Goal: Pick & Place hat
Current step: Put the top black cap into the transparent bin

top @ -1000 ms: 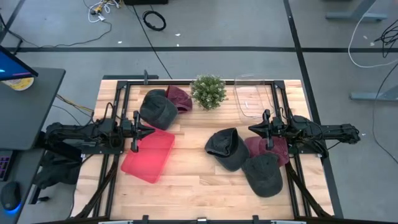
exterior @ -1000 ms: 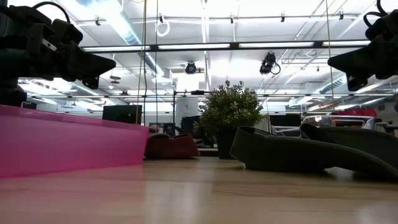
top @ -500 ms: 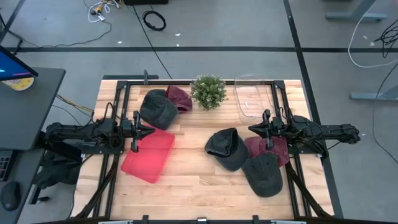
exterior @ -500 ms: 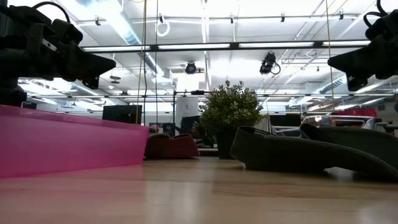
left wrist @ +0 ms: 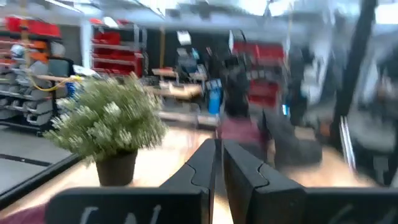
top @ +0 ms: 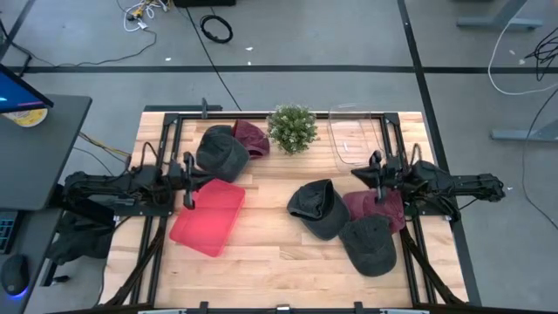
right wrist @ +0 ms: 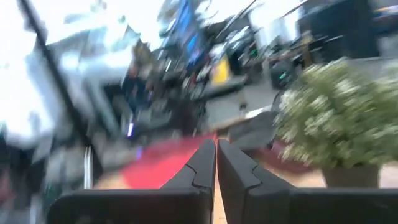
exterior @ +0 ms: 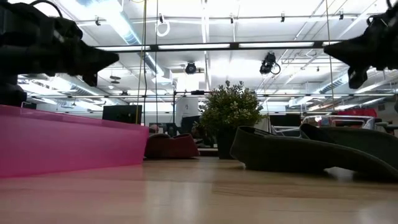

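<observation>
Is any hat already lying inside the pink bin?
No, the pink bin holds nothing; the nearest hat, a dark hat, lies beside it on the table.

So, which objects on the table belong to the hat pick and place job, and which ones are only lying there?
Belong to the job:
- dark hat and maroon hat at the back left
- dark hat, maroon hat and dark hat on the right
- pink bin
- clear container, probably
- left gripper and right gripper, both shut

Only lying about:
- potted plant

A grey floor [top: 331,35] with dark seams and loose cables [top: 216,28] surrounds the wooden table [top: 270,253].
</observation>
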You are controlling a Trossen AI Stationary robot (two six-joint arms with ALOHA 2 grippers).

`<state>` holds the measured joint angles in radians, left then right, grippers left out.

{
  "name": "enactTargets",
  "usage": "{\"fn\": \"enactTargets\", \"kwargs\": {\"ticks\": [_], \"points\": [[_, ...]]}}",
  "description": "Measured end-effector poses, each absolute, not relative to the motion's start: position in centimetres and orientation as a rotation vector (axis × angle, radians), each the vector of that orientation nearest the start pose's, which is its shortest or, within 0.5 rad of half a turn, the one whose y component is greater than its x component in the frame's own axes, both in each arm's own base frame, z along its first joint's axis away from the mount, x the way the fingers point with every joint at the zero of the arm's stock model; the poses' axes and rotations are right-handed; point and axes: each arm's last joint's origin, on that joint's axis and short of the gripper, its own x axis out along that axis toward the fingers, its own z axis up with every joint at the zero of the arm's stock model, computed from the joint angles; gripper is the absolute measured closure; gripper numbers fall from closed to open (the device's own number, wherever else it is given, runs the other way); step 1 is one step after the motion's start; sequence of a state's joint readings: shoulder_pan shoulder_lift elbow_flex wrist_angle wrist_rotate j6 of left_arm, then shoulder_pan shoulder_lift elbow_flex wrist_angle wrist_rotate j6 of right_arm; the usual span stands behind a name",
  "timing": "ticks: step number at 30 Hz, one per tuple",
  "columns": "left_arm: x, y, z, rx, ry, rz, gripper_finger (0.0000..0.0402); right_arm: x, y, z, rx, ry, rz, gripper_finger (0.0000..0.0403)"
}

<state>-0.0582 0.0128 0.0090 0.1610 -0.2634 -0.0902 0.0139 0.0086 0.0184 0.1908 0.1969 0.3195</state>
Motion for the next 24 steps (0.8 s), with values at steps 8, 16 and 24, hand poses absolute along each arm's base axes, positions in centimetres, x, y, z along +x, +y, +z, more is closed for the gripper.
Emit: {"fn": "enactTargets", "kwargs": {"ticks": [8,16,24], "points": [[8.7,0.9,20.5,-0.248,-0.430,0.401,0.0369,8.2,-1.2,22.0,0.397,-0.577,-0.364,0.0384],[6.8,1.3,27.5,-0.147,-0.462,0.557,0.0369,8.9,-1.2,29.0,0.156,-0.483,-0.458,0.0398],[6.5,2.1,36.7,-0.178,-0.382,0.985,0.0370,9.6,-1.3,38.5,0.026,-0.518,-0.546,0.0399]]}}
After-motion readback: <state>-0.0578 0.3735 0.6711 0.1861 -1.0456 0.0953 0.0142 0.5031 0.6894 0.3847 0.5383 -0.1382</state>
